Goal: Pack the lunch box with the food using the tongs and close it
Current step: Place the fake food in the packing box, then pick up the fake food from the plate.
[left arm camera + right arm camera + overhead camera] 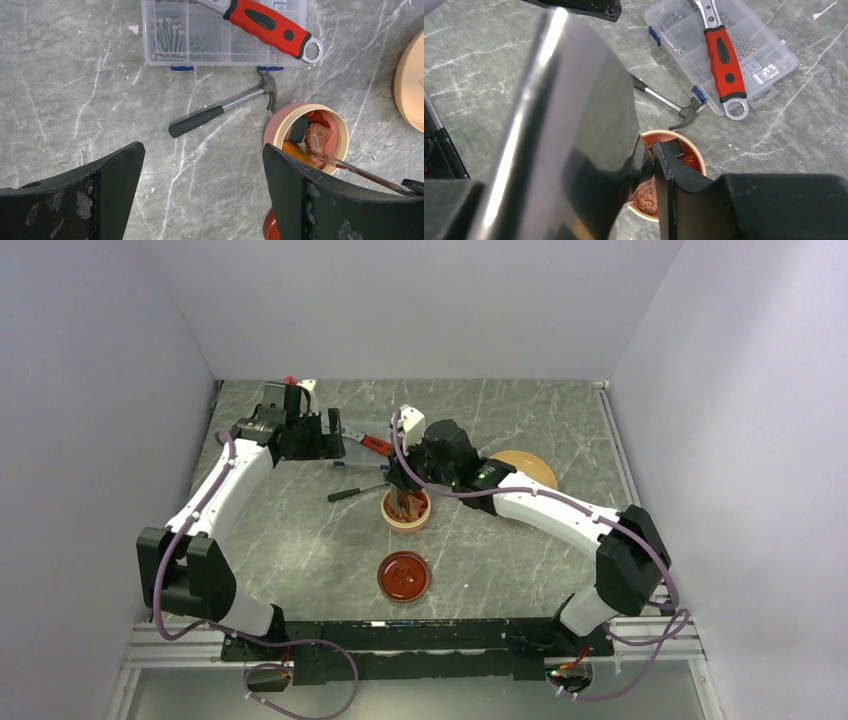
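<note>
The lunch box [407, 510] stands open mid-table, a small tan tub [306, 137] with a pink inside. In it lies the food [317, 137]: a brown piece, an orange one and a black roll. My right gripper [405, 480] hangs directly over the tub, partly open around the grey metal tongs [564, 125]. The tongs' thin tips [360, 172] reach down onto the brown piece. The tub's rim [686, 142] shows just past my right gripper [651, 160]. The dark red lid [403, 576] lies flat nearer the arm bases. My left gripper [202, 147] hovers open and empty at the back left [300, 430].
A black-handled hammer [220, 111] lies left of the tub. Behind it sits a clear parts case [200, 40] with a red-handled wrench [265, 22] on top. A yellow plate [525, 468] lies right of the tub, partly under the right arm.
</note>
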{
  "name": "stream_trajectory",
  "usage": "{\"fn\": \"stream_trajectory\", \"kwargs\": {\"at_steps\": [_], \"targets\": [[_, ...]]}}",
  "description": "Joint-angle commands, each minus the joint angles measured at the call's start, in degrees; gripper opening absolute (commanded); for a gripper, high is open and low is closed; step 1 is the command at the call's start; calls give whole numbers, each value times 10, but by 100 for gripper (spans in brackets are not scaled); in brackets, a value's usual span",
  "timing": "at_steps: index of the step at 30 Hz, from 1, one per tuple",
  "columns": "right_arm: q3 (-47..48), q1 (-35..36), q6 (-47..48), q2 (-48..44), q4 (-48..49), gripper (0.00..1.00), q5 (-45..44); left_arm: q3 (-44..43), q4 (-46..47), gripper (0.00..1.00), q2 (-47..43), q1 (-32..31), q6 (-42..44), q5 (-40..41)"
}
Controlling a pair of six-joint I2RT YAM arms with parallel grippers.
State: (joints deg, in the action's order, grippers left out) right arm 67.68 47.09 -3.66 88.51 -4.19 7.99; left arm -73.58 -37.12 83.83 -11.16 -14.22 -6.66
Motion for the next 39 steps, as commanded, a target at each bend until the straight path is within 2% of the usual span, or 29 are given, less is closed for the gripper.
{"fn": "stream_trajectory", "kwargs": {"at_steps": [1,6,12,16,23,27,29,33,39], "targets": [[31,3,6,-8,30,43,-3,-3,14,94,-16,3,8,0],[33,4,7,-11,27,45,-5,-4,15,94,-17,3,7,0],[28,6,-6,-43,25,41,-16,-1,18,94,-23,3,6,5],[27,6,-31,-88,-14,38,-83,3,22,94,-28,3,4,6],[22,-7,-88,-177,-135,37,-273,2,24,94,-30,3,3,2],[16,-66,-146,-210,-211,38,-358,3,25,94,-30,3,3,-1],[1,-118,-166,-223,-229,38,-361,3,25,94,-31,3,3,0],[-17,-183,-177,-225,-243,40,-412,4,25,94,-28,3,2,0],[-30,-230,-181,-182,-227,41,-453,2,23,94,-24,3,2,0]]}}
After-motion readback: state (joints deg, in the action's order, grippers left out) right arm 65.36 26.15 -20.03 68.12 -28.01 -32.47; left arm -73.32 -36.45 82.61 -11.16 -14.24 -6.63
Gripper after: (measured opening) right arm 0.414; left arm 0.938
